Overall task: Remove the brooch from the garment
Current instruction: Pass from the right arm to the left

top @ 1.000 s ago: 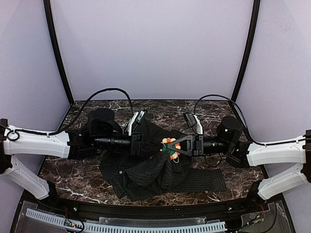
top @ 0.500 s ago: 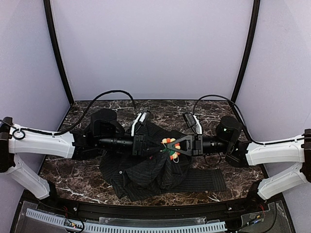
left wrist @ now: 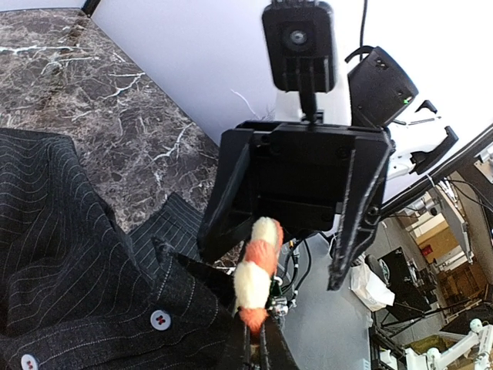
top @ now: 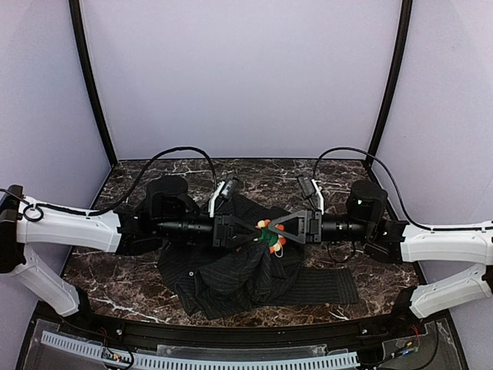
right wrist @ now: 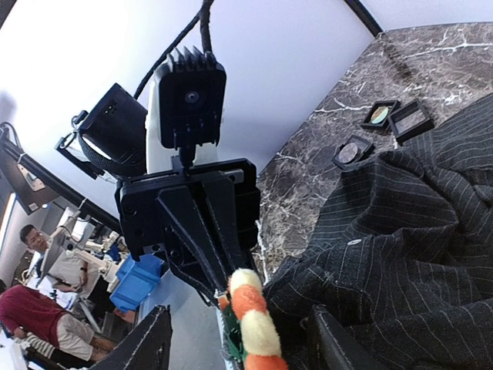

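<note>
Mid-frame, my left gripper (right wrist: 221, 294) pinches shut at the orange-white beaded flower brooch (left wrist: 256, 270), anchoring it. Open, my right gripper (left wrist: 273, 266) straddles it.

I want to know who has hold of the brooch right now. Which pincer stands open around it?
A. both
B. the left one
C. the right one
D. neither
C: the right pincer has its fingers spread on either side of the brooch, while the left pincer is pinched shut at the brooch's edge.
</note>
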You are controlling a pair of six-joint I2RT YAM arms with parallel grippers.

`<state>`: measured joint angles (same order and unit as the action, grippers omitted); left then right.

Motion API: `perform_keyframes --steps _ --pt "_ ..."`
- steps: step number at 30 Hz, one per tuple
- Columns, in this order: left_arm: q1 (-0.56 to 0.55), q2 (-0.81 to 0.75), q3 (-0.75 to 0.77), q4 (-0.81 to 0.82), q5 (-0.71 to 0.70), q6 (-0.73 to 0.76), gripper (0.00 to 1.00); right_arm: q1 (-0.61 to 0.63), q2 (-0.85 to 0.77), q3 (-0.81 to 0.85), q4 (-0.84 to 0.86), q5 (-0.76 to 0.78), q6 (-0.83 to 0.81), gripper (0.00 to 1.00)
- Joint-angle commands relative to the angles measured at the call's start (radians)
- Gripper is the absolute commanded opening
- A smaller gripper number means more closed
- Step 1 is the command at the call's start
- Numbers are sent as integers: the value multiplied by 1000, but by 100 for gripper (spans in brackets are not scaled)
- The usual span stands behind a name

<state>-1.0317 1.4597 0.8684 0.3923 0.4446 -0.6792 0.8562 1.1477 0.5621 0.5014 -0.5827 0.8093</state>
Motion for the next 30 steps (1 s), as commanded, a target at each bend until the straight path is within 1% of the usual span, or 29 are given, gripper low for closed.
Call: perform_keyframes --steps 1,3,5,11,15,20,25,30 --pt "-4 -25 3 -93 -75 -5 1 35 -36 55 -159 126 -99 63" --pt "-3 -22 15 -129 -101 -14 1 63 -39 79 -227 191 -139 68" --pt "-2 -22 18 -144 -113 -23 1 89 -36 94 -274 251 -165 70" --pt "-2 -22 15 -147 -125 -35 1 155 0 143 -368 388 -220 69" --pt "-3 -19 17 -145 -124 -39 1 188 44 172 -395 421 -243 64" --pt "-4 -20 15 -144 -121 -40 1 205 84 198 -406 449 -256 55" --pt "-2 -21 14 -145 -122 -40 1 206 92 197 -405 453 -257 46" --pt "-4 -24 12 -142 -124 -36 1 207 87 187 -411 458 -252 36"
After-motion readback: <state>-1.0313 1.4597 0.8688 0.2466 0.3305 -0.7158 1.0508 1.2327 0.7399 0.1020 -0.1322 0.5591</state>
